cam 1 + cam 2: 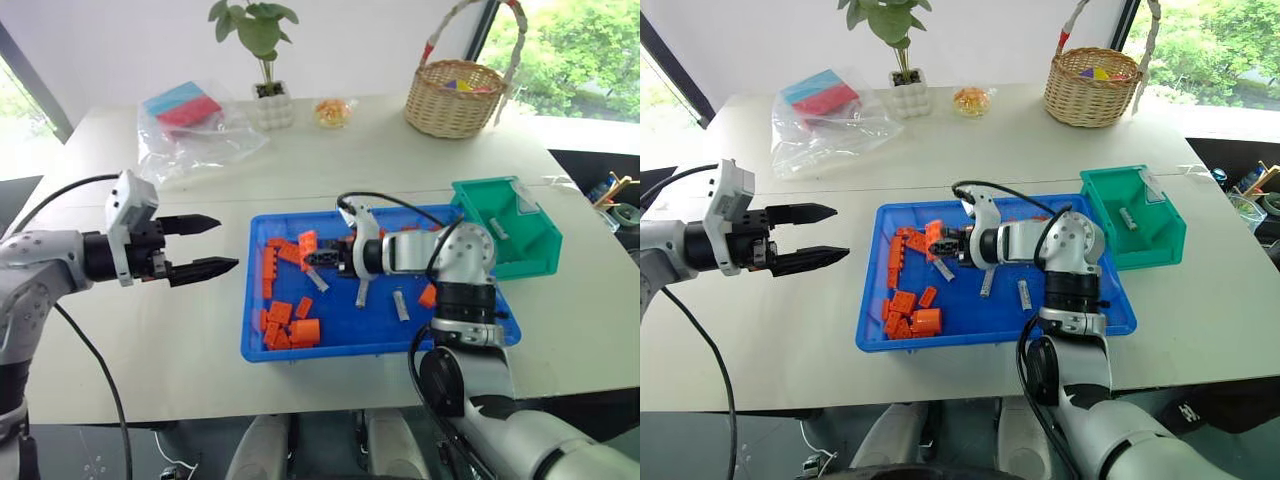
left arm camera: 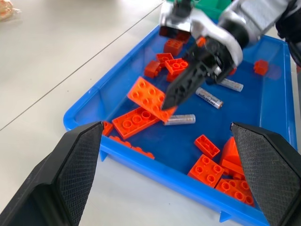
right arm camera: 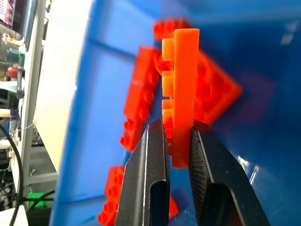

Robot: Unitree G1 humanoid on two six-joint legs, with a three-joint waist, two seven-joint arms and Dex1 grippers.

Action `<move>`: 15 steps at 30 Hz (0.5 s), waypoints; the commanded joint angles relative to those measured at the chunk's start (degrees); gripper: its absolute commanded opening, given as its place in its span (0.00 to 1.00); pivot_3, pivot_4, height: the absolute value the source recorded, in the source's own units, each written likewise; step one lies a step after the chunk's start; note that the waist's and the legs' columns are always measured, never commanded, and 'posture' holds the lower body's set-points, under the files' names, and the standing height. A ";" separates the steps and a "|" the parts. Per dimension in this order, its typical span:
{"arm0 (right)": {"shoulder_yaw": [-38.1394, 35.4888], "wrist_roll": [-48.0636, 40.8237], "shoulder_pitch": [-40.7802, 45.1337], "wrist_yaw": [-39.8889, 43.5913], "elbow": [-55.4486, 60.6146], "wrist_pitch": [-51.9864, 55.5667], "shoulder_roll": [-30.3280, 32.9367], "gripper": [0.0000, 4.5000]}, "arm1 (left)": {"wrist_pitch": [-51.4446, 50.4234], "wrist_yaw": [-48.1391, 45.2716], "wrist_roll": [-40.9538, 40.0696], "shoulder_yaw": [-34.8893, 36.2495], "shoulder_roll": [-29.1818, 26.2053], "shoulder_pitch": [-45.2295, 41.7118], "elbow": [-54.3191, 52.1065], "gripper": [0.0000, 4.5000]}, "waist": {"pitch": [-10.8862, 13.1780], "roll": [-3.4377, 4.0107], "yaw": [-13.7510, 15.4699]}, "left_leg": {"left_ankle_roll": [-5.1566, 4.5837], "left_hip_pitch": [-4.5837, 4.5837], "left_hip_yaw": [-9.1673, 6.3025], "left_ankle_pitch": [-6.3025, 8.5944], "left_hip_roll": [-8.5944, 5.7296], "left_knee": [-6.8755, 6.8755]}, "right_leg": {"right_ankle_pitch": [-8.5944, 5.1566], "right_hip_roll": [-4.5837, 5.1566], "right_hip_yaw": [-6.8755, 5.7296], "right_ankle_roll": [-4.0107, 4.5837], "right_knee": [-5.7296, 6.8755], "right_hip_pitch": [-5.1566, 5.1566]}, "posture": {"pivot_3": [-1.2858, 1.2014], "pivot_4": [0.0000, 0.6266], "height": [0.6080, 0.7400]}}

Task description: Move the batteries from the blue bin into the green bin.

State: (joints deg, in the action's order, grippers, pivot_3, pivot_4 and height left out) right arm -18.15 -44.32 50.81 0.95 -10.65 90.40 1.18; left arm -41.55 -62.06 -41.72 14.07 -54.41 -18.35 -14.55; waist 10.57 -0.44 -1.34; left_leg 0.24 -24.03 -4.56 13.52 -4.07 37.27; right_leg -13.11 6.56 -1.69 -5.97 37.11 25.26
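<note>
My right gripper [image 3: 178,141] is inside the blue bin [image 1: 300,350], its jaws pinching a flat orange brick [image 3: 184,84] on edge instead of a battery. I see three batteries [image 2: 179,119] lying loose on the bin floor beside it, and one more in the green bin [image 1: 1160,250] just right of the tray. My left gripper [image 1: 208,245] hangs over the table left of the tray, jaws spread and holding nothing.

A wicker basket [image 1: 455,98], a potted plant [image 1: 263,60], a clear plastic bag [image 1: 190,125] and a small wrapped snack [image 1: 332,112] are set at the table's [image 1: 400,165] far side.
</note>
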 commanded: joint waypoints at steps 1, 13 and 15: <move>5.30 2.71 2.22 3.54 -1.53 -4.21 0.02 0.01 | 1.51 -0.23 0.31 0.16 0.14 -1.55 0.19 1.00 | 0.00 0.00 -0.04 | 0.00 0.01 0.00 0.00 0.01 -0.01 | 0.00 -0.01 0.00 0.00 0.00 0.00 | 0.52 0.24 0.71; 28.73 11.50 2.60 17.70 1.03 -14.47 3.51 0.49 | 1.73 0.42 0.46 0.01 0.86 -2.60 0.28 1.00 | 0.00 0.00 -1.12 | 0.03 0.00 -0.05 -0.02 0.00 -0.04 | -0.01 -0.02 0.00 0.01 0.01 0.02 | 0.52 0.24 0.71; 31.63 13.49 3.56 20.42 4.21 -17.08 7.50 0.70 | 1.49 0.61 0.21 0.23 0.96 -2.17 -0.21 1.00 | 0.00 0.01 -1.07 | 0.04 0.00 -0.05 -0.02 0.00 -0.04 | -0.01 -0.02 0.00 0.01 0.00 0.02 | 0.52 0.24 0.71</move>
State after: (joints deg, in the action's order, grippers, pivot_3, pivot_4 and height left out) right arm 12.24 -32.20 51.96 18.88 -10.94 76.17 6.41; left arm -40.56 -61.65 -40.77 12.57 -53.38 -20.48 -13.59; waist 10.58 -0.43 -2.41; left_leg 0.28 -24.05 -4.61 13.50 -4.08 37.24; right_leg -13.12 6.55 -1.69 -5.96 37.10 25.28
